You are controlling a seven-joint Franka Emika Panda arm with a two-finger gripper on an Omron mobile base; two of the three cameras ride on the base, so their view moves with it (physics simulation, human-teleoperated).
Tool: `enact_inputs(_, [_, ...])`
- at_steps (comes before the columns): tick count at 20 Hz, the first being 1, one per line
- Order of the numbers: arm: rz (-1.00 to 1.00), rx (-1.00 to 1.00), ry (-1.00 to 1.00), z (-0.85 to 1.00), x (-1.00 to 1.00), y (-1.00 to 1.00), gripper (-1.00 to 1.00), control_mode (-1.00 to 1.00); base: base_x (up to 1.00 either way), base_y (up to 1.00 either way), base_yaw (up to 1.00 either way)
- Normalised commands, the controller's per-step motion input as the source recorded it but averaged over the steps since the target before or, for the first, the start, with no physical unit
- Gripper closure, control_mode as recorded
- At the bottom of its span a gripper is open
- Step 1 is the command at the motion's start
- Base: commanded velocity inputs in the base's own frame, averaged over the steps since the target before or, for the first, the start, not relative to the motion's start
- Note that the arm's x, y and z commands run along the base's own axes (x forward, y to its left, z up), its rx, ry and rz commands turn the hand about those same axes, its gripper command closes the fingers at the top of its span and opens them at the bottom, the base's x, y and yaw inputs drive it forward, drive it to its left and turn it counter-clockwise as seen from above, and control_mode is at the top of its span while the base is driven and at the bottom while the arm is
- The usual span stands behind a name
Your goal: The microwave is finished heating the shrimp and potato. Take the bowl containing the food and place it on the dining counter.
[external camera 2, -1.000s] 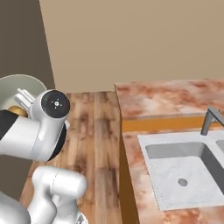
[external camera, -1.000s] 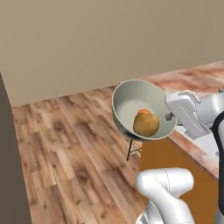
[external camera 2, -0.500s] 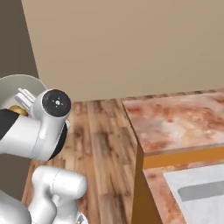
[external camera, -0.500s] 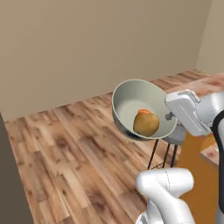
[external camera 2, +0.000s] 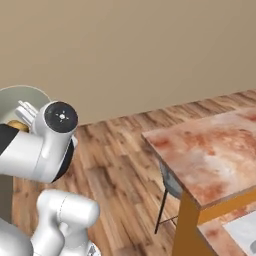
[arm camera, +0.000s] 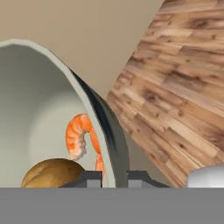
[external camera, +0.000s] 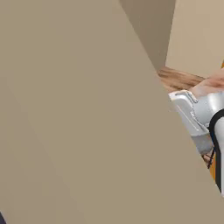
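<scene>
In the hand view the pale grey-green bowl (arm camera: 39,109) is held up in the air, tilted. My gripper (arm camera: 114,179) is shut on its rim, one fingertip (arm camera: 89,179) inside and the other outside. An orange shrimp (arm camera: 78,133) and a golden-brown potato (arm camera: 52,173) lie in the bowl. In the right base view the bowl (external camera 2: 20,100) sits at the left behind my arm, with a bit of potato (external camera 2: 17,126) showing. The dining counter (external camera 2: 210,155), white stone mottled rusty red on orange wood, stands at the right. The microwave is out of view.
A grey-seated stool (external camera 2: 170,182) stands under the dining counter's overhang. Wood floor (external camera 2: 120,165) stretches between me and the counter. A beige wall (external camera: 87,109) stands very close across the left base view, and another beige wall (external camera 2: 125,50) runs behind the floor.
The base has turned, so both base views shifted. The sink slid out, the dining counter and stool came nearer, and a beige wall now covers the left base view. The bowl stays gripped.
</scene>
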Motion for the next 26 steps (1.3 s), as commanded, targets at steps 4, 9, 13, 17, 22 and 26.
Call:
enact_inputs(4, [0.00, 0.00, 0.00, 0.00, 0.00, 0.00, 1.00, 1.00, 0.86, 0.89, -0.67])
enact_inputs(9, [0.00, 0.00, 0.00, 0.00, 0.00, 0.00, 1.00, 1.00, 0.43, 0.58, -0.81])
enact_inputs(13, [0.00, 0.00, 0.00, 0.00, 0.00, 0.00, 1.00, 1.00, 0.27, 0.39, -0.86])
enact_inputs(17, [0.00, 0.00, 0.00, 0.00, 0.00, 0.00, 1.00, 1.00, 0.40, 0.19, -0.77])
enact_inputs(22, [-0.32, 0.00, 0.12, 0.00, 0.41, -0.14, 1.00, -1.00, 0.21, -0.02, -0.26])
enact_inputs(26, [-0.27, 0.00, 0.33, 0.00, 1.00, -0.14, 1.00, -1.00, 0.00, 0.00, 0.00])
